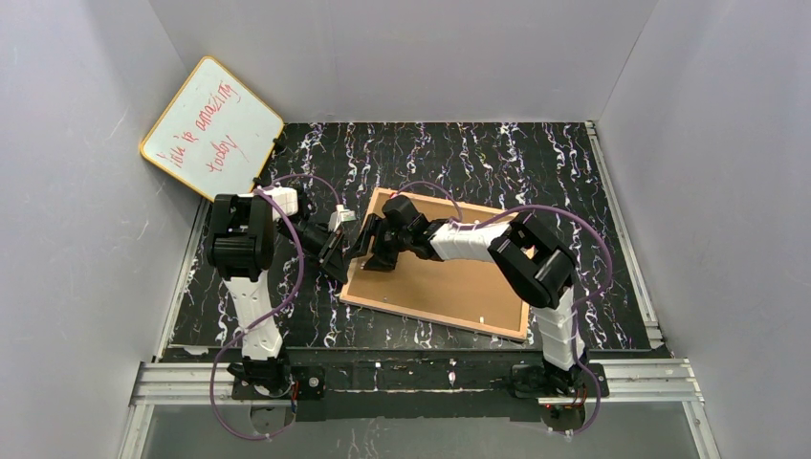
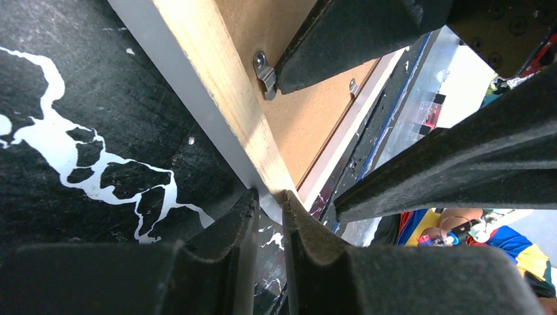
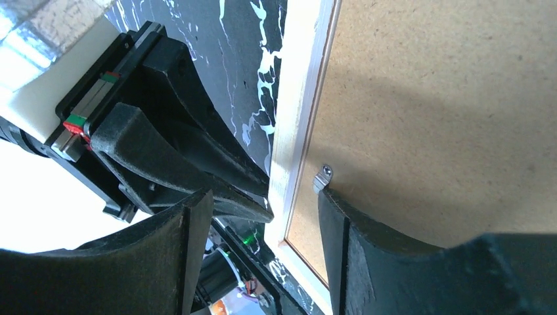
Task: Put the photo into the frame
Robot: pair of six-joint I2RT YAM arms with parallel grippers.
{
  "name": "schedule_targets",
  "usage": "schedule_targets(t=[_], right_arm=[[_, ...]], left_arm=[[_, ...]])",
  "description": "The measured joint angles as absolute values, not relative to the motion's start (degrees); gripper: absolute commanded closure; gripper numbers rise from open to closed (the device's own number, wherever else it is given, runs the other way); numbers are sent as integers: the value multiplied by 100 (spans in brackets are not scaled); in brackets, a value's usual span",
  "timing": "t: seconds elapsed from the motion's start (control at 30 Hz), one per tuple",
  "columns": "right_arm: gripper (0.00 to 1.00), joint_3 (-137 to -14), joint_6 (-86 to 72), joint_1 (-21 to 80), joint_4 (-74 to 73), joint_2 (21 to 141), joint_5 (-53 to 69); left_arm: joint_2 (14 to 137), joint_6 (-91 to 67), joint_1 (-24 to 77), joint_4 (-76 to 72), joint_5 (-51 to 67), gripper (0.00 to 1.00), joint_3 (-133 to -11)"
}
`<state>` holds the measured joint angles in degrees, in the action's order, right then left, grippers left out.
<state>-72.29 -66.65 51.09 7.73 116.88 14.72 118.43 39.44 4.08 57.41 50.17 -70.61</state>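
Note:
The frame point(image 1: 375, 297) lies face down on the black marbled table, its tan wood back up, with a brown backing board point(image 1: 449, 277) set in it. My left gripper point(image 1: 344, 251) is shut on the frame's left rail point(image 2: 217, 85), which runs in between its fingertips. My right gripper point(image 1: 375, 251) stands open astride the same rail point(image 3: 299, 111): one finger point(image 3: 348, 236) rests on the backing board point(image 3: 446, 98) at a small metal clip point(image 3: 323, 176), the other hangs outside the frame. The photo is out of view.
A yellow-rimmed whiteboard point(image 1: 212, 126) with red writing leans in the back left corner. Grey walls close in the table on three sides. An aluminium rail point(image 1: 411, 375) carrying both arm bases runs along the near edge. Two more clips point(image 2: 265, 71) point(image 2: 353, 86) show on the board.

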Motion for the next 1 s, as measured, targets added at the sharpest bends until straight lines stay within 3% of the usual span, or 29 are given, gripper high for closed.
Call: schedule_targets(t=[0.6, 0.87, 1.0], right_arm=[[33, -7426, -6705, 5109, 917, 11900, 1494], [25, -7271, -5918, 5107, 585, 11459, 1363], [25, -7220, -4694, 5113, -246, 10626, 1260]], left_arm=[[11841, 3918, 388, 5745, 5024, 86, -7048], [11854, 4132, 353, 5913, 4925, 55, -7277], [11852, 4416, 242, 6198, 4886, 46, -7813]])
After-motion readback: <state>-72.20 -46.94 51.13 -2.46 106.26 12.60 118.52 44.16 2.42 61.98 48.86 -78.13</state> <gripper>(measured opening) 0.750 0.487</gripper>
